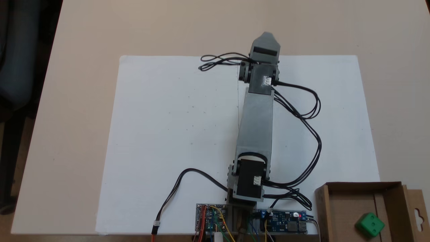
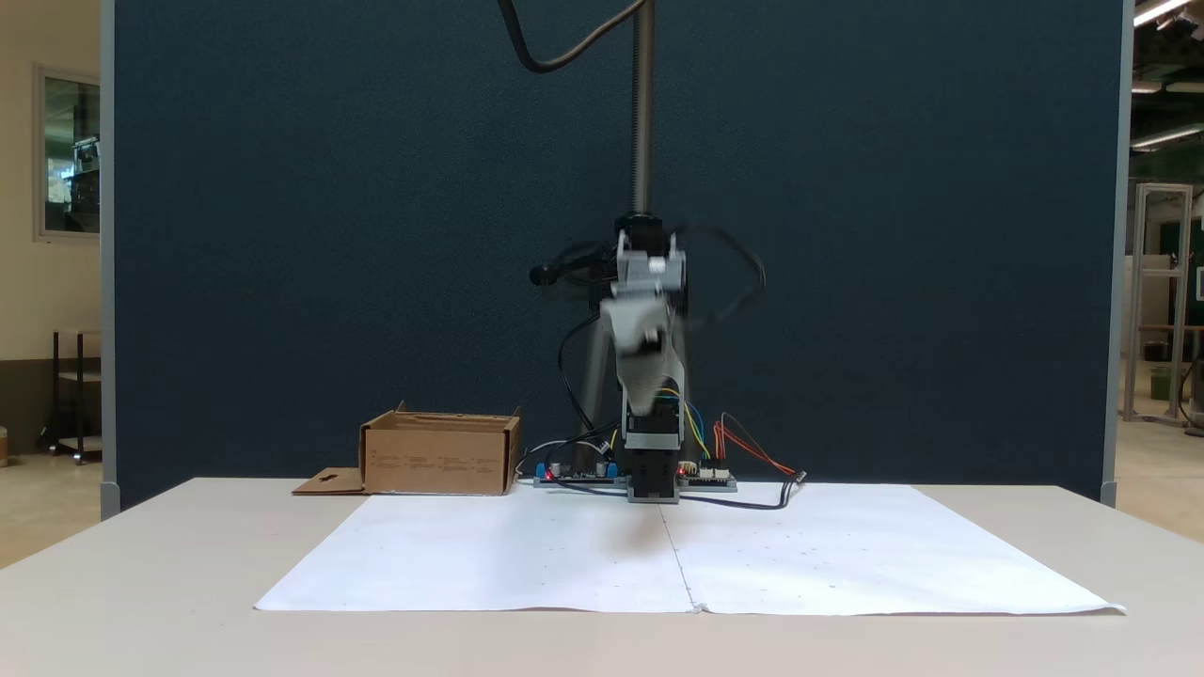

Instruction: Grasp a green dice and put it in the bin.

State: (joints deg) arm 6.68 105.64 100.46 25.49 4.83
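The green dice [image 1: 370, 224] is a small bright cube with sunken pips, lying inside the bin [image 1: 339, 208] at the bottom right of a fixed view. The bin is a shallow brown cardboard box with a hang-hole flap on its right side. From the front, the bin [image 2: 440, 459] stands left of the arm's base and its walls hide the dice. My gripper [image 1: 266, 36] is far from the bin, stretched out over the far edge of the white sheet. A single grey pointed tip shows there, with nothing seen in it. The arm [image 2: 644, 338] is motion-blurred in the front view.
A large white paper sheet [image 1: 174, 134] covers the middle of the beige table. Circuit boards [image 1: 282, 220] and loose black cables [image 1: 309, 134] lie around the arm's base. A dark partition [image 2: 282, 235] stands behind the table.
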